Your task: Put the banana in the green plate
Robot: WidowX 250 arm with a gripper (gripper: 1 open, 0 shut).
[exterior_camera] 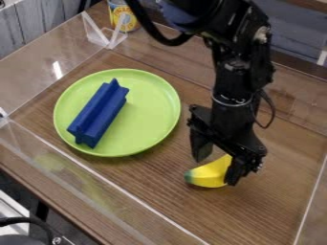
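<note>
While my 2 fingers [215, 156] stand wide apart around the banana [209, 173], gripping nothing as far as I can see, it lies on the worktop [141, 189], beside the green plate [156, 107]. I judge this to be the grasp step; next I should close squarely, then lift.

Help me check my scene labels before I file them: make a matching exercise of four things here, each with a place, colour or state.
Things
1. Banana
2. Green plate
3. Blue block
4. Hand

Descriptions
A. Lying on the green plate
B. Open, at the banana
C. Yellow with a greenish tip, on the wooden table
D. Round and lime green, with the block on it

Pairs
1-C
2-D
3-A
4-B
</note>
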